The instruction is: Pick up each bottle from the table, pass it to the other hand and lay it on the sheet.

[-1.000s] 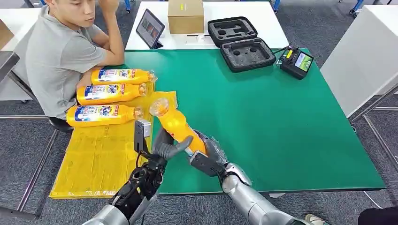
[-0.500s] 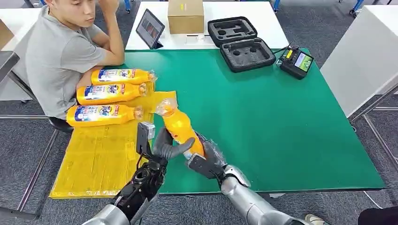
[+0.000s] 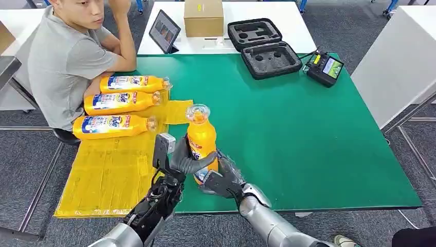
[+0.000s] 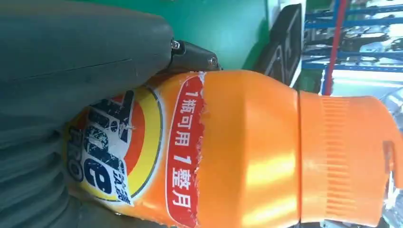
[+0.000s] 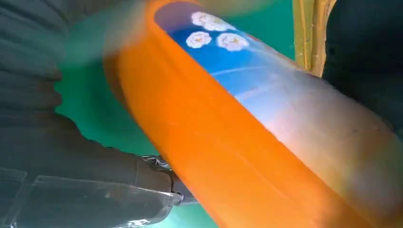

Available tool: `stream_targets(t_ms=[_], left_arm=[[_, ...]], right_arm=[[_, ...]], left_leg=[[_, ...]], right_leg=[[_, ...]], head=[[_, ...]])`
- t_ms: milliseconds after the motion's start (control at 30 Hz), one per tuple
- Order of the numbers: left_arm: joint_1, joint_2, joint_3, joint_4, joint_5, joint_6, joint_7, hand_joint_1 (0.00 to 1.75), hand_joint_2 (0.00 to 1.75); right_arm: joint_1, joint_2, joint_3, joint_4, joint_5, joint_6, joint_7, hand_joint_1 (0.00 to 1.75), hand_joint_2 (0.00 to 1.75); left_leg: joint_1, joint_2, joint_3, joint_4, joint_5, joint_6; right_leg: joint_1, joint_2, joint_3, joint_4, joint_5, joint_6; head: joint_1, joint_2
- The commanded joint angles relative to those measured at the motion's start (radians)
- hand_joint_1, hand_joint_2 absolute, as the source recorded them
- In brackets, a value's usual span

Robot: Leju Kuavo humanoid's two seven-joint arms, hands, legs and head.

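An orange detergent bottle (image 3: 201, 138) stands nearly upright above the green table (image 3: 298, 134), near its front edge and just right of the yellow sheet (image 3: 110, 172). My left hand (image 3: 184, 159) grips its middle, thumb wrapped across the label. My right hand (image 3: 222, 180) is open by its base on the right. The left wrist view has the bottle (image 4: 247, 152) close up against the thumb (image 4: 81, 42). In the right wrist view the bottle (image 5: 228, 142) lies against the right hand (image 5: 47, 142). Three more bottles (image 3: 115, 126) lie side by side on the sheet's far end.
A person (image 3: 67, 56) sits at the table's left, elbow beside the far bottle. At the back stand a tablet (image 3: 164, 31), a cardboard box (image 3: 203, 17), an open black foam case (image 3: 263, 47) and a handheld controller (image 3: 325, 67). A white table (image 3: 396, 62) flanks the right.
The bottle has swung from leaning far-left to nearly upright and shifted slightly right. The left hand stayed on it and moved along with it; the right hand opened and stayed in place.
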Motion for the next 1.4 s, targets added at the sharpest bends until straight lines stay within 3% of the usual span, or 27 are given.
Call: stream_targets(t_ms=[33,200,700,833,1000,1400], left_arm=[[-0.02,0.039,-0.041,-0.022,-0.056,0.029,-0.005,1.75,1.75],[-0.038,0.091,-0.109,-0.053,-0.304,0.21,-0.01,1.75,1.75],[-0.037,0.104,-0.108,-0.059,-0.334,0.207,-0.003,1.75,1.75],[-0.072,0.198,-0.139,-0.029,-0.57,0.182,0.106,1.75,1.75],[-0.102,0.272,-0.144,0.04,-0.711,0.096,0.146,1.75,1.75],[-0.128,0.359,-0.16,-0.03,-0.852,0.067,0.2,1.75,1.75]], right_arm=[[-0.012,0.0,-0.013,0.022,-0.027,0.019,0.0,0.0,1.75],[0.003,-0.009,-0.026,0.002,-0.049,0.027,0.0,0.0,1.75],[0.01,-0.012,-0.031,-0.004,-0.056,0.028,0.0,0.0,1.75],[0.028,-0.031,-0.04,-0.021,-0.069,0.033,0.0,0.0,1.75],[0.036,-0.039,-0.054,-0.029,-0.08,0.049,0.0,0.0,1.75],[0.034,-0.042,-0.051,-0.023,-0.083,0.069,0.0,0.0,1.75]], left_leg=[[0.001,0.0,0.002,0.0,-0.001,-0.002],[0.001,0.0,0.001,0.0,0.0,-0.001],[0.001,0.0,0.001,0.0,0.0,-0.001],[0.001,0.0,0.001,0.0,0.0,-0.001],[0.001,0.002,0.003,-0.001,0.0,-0.002],[0.001,0.001,0.005,-0.001,0.001,-0.003]], right_leg=[[0.001,0.001,0.002,0.0,0.0,-0.001],[0.001,0.001,0.001,0.0,0.0,-0.001],[0.001,0.0,0.001,0.0,0.0,-0.001],[0.001,0.001,0.001,0.0,0.0,-0.001],[0.001,0.003,0.002,0.0,0.0,-0.001],[0.001,0.003,0.003,0.001,0.001,-0.001]], head=[[0.0,0.0],[0.0,0.0],[0.0,0.0],[0.0,0.0],[0.0,0.0],[0.0,0.0]])
